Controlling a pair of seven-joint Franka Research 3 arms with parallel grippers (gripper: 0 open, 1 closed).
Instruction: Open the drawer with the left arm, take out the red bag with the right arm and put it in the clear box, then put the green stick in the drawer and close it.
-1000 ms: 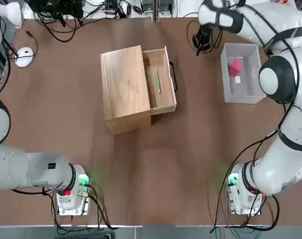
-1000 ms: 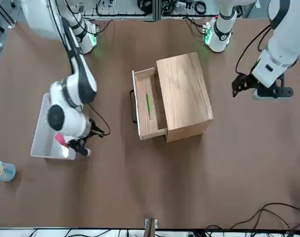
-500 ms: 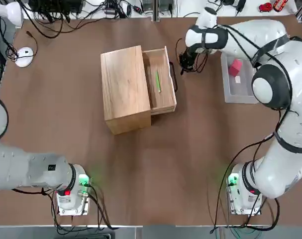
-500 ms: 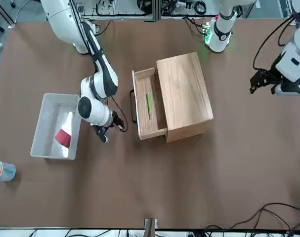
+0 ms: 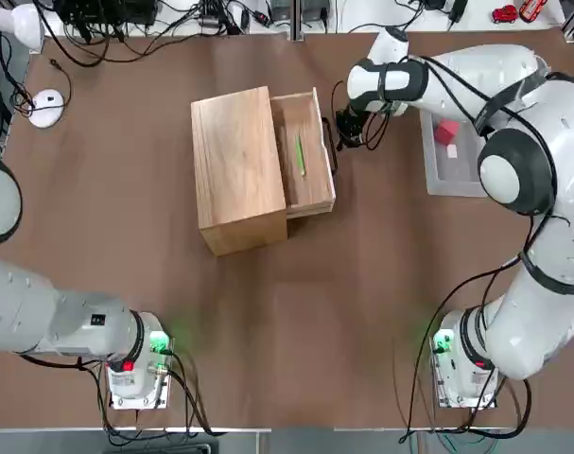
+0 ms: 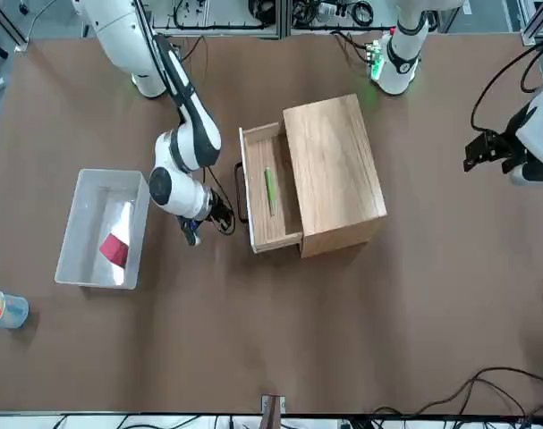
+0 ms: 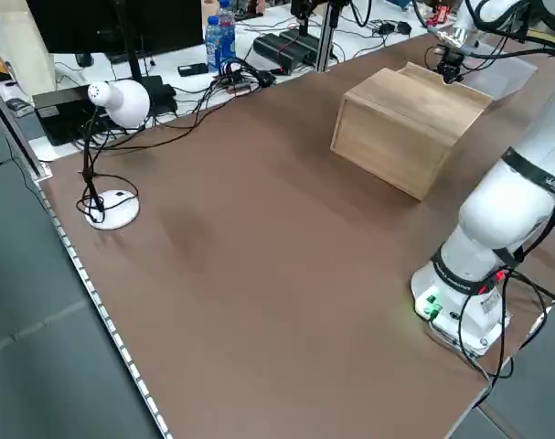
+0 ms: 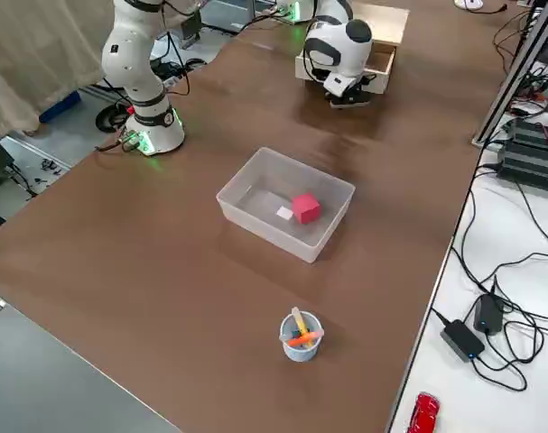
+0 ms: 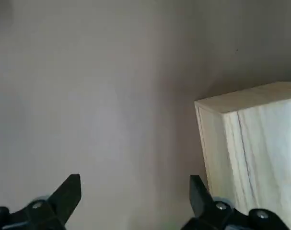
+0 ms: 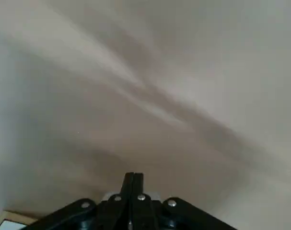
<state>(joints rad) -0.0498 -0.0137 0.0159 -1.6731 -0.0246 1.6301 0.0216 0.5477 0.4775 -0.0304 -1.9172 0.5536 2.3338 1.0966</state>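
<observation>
Right tool (image 10: 134, 175), shut and empty, held to the right of the wooden box (image 6: 334, 179). Drawer (image 6: 276, 243), open from the box's right side, lies left of this nearer tool, long axis across the likely closing push; green stick (image 6: 270, 189) inside. Red bag (image 6: 114, 250) in clear box (image 6: 97, 214), farther right. Left tool (image 9: 136, 179), spread wide, empty, left of the wooden box.
</observation>
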